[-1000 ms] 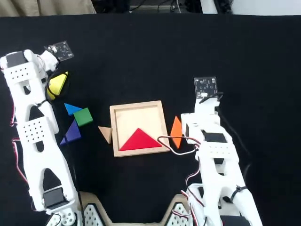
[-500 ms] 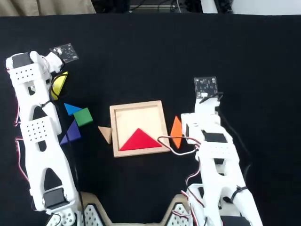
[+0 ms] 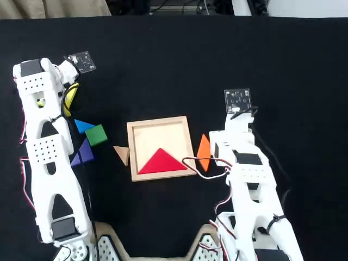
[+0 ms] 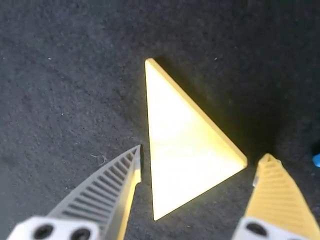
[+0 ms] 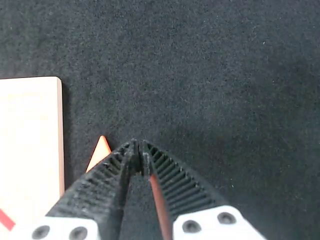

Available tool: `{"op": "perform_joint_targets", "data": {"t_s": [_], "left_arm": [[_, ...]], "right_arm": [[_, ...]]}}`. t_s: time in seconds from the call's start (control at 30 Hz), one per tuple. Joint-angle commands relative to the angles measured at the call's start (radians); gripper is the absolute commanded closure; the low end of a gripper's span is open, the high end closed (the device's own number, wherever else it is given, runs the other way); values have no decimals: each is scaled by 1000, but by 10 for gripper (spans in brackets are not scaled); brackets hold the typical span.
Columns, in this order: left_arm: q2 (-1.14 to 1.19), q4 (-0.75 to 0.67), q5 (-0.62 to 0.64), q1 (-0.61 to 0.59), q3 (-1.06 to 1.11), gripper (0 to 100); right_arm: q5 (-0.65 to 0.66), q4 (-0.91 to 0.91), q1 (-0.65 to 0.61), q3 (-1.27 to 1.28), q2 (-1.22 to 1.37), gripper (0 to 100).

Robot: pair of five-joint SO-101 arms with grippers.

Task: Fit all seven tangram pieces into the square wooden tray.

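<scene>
Red triangle (image 3: 160, 162) flat in wooden tray (image 3: 157, 120); orange parallelogram (image 3: 203, 151) beside; yellow triangle (image 4: 185, 145) apart.

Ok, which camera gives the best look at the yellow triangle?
The left wrist view: the yellow triangle lies whole between the left gripper's open fingers. In the high view the left arm covers most of it, leaving a sliver. The right wrist view faces the orange piece.

The bench (image 3: 217, 65) is covered in black cloth, with a square wooden tray (image 3: 159, 120) near its middle. A small tan triangle (image 3: 123, 154) lies just beside the tray's left edge and an orange parallelogram (image 3: 204, 151) by its right. Farther left lie a green square (image 3: 97, 135), a blue triangle (image 3: 83, 126) and a purple piece (image 3: 83, 153) close together, and beyond them a yellow triangle (image 4: 185, 150)
</scene>
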Motion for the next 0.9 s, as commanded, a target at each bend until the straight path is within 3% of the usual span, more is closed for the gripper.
{"op": "perform_joint_targets", "data": {"t_s": [0.0, 0.3, 0.47, 0.63, 0.87], "left_arm": [[11, 48, -51, 58, 42, 695], [2, 129, -32, 87, 31, 912], [0, 226, -23, 102, -58, 916], [-32, 224, 95, 111, -128, 916], [-319, 224, 221, 165, 191, 916]], "right_arm": [[0, -20, -15, -13, -18, 984], [0, -20, -15, -13, -18, 984], [0, -20, -48, -12, -18, 984], [0, -20, -51, -12, -18, 984], [0, -20, -51, -13, -18, 984]]}}
